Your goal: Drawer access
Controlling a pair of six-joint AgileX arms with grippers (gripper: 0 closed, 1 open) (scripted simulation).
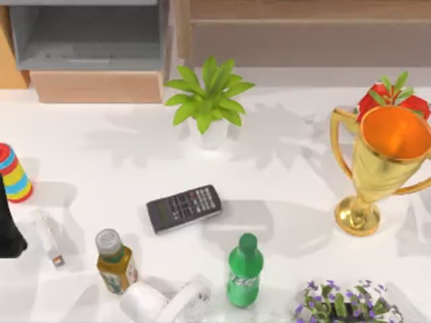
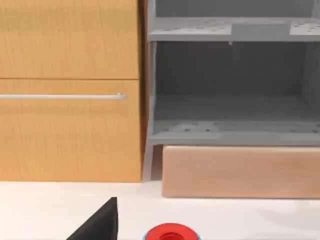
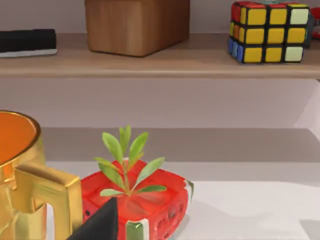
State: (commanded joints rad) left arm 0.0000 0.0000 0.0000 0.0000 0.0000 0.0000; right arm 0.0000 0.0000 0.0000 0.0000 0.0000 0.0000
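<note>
A grey cabinet (image 1: pixel 91 33) stands at the table's back left, with an open grey compartment (image 2: pixel 232 85). Below that sits a plain light-wood drawer front (image 1: pixel 97 86), also facing the left wrist camera as the drawer front (image 2: pixel 240 172), with no handle visible. Beside it are wooden panels carrying a thin metal bar handle (image 2: pixel 62 96). My left gripper (image 1: pixel 10 229) is at the table's left edge, well in front of the cabinet and touching nothing. A black part of it shows as the left gripper (image 2: pixel 100 224). My right gripper (image 3: pixel 100 222) hangs near the red pot at the right.
A striped cup (image 1: pixel 15 173) stands just behind the left gripper, a white stick (image 1: pixel 48 237) beside it. A leafy plant (image 1: pixel 209 101), calculator (image 1: pixel 183 207), brown bottle (image 1: pixel 114 261), green bottle (image 1: pixel 244 269), gold trophy (image 1: pixel 380 161), red pot (image 3: pixel 137 200) and purple flowers (image 1: pixel 347 303) crowd the table.
</note>
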